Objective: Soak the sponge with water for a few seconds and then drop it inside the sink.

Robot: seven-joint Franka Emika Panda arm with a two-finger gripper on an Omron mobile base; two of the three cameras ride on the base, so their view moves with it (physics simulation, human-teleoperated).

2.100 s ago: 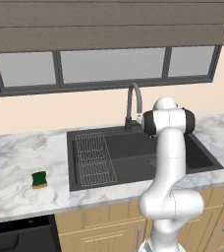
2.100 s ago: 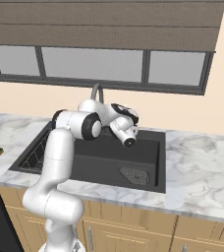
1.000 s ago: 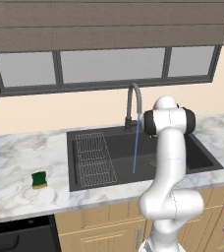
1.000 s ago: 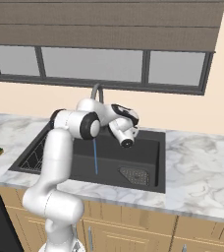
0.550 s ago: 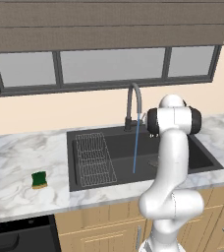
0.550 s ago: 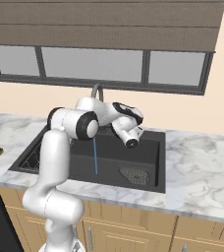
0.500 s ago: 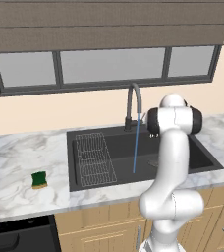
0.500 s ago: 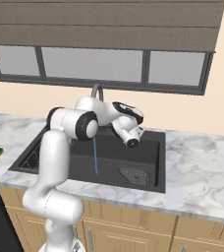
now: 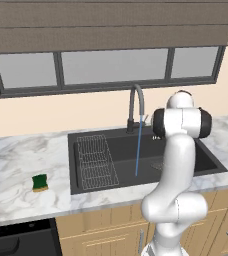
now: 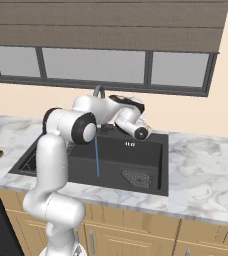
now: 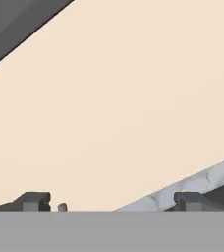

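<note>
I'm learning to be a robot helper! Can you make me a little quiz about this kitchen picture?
1. True or false: the sponge lies inside the sink.
2. What comes out of the faucet? A) nothing B) a thin stream of water C) soap
3. Fill in: the gripper is open and holds ____.

Key:
1. False; it lies on the counter, left of the sink.
2. B
3. Nothing; it faces the wall.
</note>
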